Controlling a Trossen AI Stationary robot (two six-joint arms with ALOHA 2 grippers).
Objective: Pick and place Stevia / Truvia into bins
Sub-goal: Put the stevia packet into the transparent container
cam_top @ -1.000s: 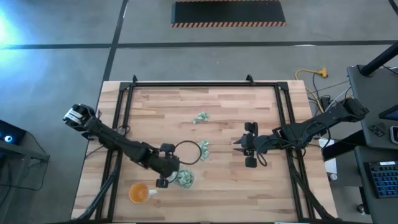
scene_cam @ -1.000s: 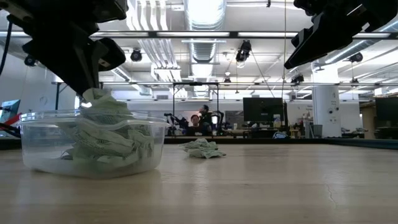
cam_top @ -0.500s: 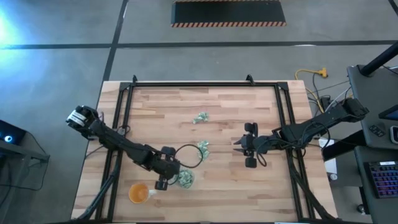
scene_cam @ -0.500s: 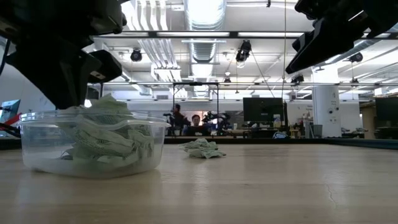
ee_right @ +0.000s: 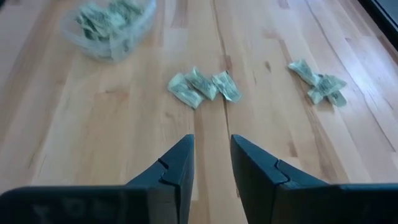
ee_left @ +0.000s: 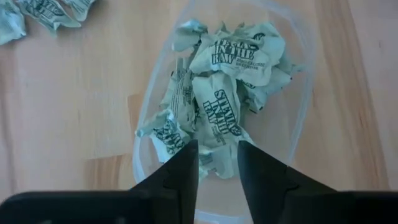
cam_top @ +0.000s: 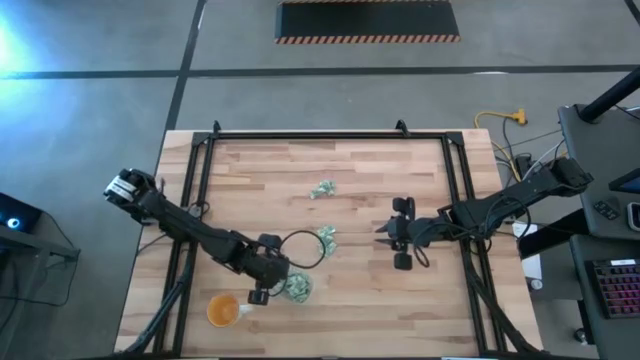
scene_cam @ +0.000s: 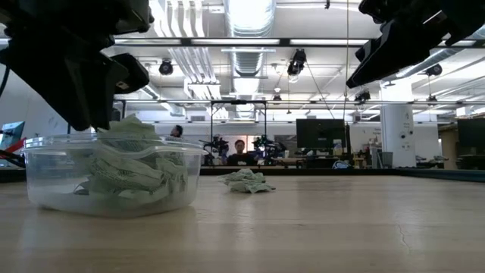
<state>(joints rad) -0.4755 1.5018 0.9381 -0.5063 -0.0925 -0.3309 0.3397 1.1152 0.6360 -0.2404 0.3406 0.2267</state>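
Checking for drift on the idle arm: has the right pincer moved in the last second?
No. In the high view the right pincer hangs at the same spot beside the pale green packets at mid-table.

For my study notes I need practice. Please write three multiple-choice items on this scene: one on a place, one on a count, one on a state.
1. Where is the left gripper?
A. above the clear tub
B. over the orange cup
C. at the table's far edge

2. How many loose heaps of packets lie on the bare wood?
A. none
B. two
C. five

3. What do the right gripper's fingers hold?
A. a packet
B. the cup
C. nothing

Answers:
1 A: the left wrist view looks straight down into the tub.
2 B: the far heap and the near heap show in the high view.
3 C: the gap between its fingers shows only wood.
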